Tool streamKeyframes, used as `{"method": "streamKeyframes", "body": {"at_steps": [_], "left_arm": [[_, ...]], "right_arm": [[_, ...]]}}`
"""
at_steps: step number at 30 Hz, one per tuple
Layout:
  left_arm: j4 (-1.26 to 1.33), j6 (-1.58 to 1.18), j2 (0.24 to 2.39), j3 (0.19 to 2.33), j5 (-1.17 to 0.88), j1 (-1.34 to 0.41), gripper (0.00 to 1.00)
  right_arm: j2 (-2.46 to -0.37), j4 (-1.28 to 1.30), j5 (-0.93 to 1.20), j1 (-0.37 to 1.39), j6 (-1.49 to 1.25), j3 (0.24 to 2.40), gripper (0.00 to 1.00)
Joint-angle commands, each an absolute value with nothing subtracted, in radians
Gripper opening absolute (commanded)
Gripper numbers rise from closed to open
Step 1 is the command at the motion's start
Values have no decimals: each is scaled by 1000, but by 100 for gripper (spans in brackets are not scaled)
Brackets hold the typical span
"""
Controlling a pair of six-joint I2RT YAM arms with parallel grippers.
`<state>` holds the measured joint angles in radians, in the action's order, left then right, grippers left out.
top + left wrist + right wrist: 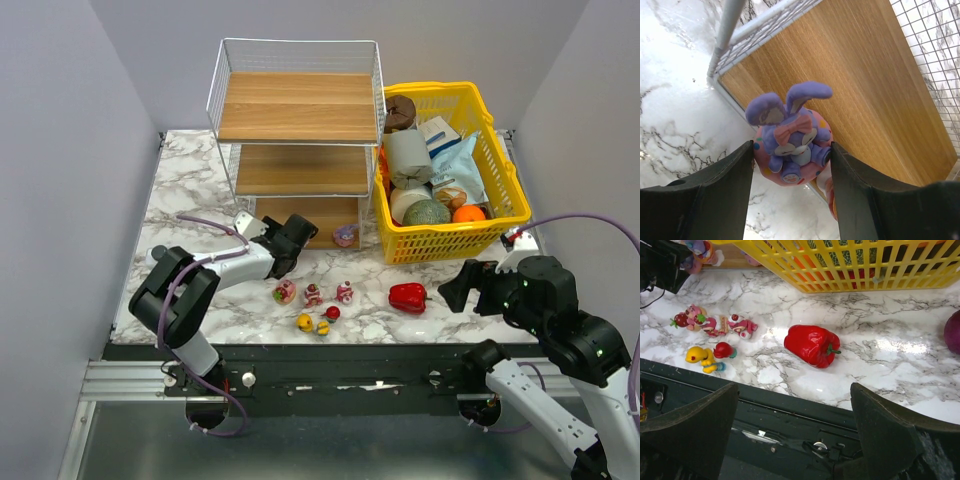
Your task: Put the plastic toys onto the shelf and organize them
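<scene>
My left gripper [297,236] is shut on a purple-pink bunny [790,135] and holds it at the front edge of the shelf's [298,105] bottom board [865,75]. Another pink toy [345,236] sits on that bottom board. Three pink-red figurines [313,294] stand in a row on the marble in front of the shelf, with a red duck [332,312] and yellow ducks [305,322] just nearer. They also show in the right wrist view [715,325]. My right gripper [455,290] is open and empty, over the table's near edge [794,395].
A red bell pepper [812,344] lies right of the toys. A yellow basket [500,215] full of groceries stands right of the shelf. A dark purple ball [954,332] lies at the far right. The upper two shelf boards hold nothing.
</scene>
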<state>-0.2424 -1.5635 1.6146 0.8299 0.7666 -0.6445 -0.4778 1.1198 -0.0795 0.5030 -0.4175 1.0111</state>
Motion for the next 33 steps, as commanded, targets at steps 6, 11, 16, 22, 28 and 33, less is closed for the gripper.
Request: {"method": "streamKeyframes", "body": {"at_steps": [6, 11, 16, 22, 28, 33], "left_arm": [[-186, -1592, 1646, 853, 759, -637, 36], [-190, -1614, 1658, 857, 747, -643, 35], [-219, -1661, 1677, 870, 746, -657, 34], [-224, -1680, 1700, 882, 736, -663, 34], [-291, -1750, 1687, 871, 749, -663, 35], [-342, -1813, 1671, 850, 756, -654, 38]], "right_arm": [[-462, 1109, -64, 508, -430, 997, 100], [-462, 1109, -64, 508, -431, 997, 100], [-463, 1111, -67, 508, -431, 999, 100], [-460, 1111, -69, 508, -431, 997, 100], [-460, 1112, -68, 508, -430, 1002, 100], [-462, 1109, -61, 508, -428, 999, 100]]}}
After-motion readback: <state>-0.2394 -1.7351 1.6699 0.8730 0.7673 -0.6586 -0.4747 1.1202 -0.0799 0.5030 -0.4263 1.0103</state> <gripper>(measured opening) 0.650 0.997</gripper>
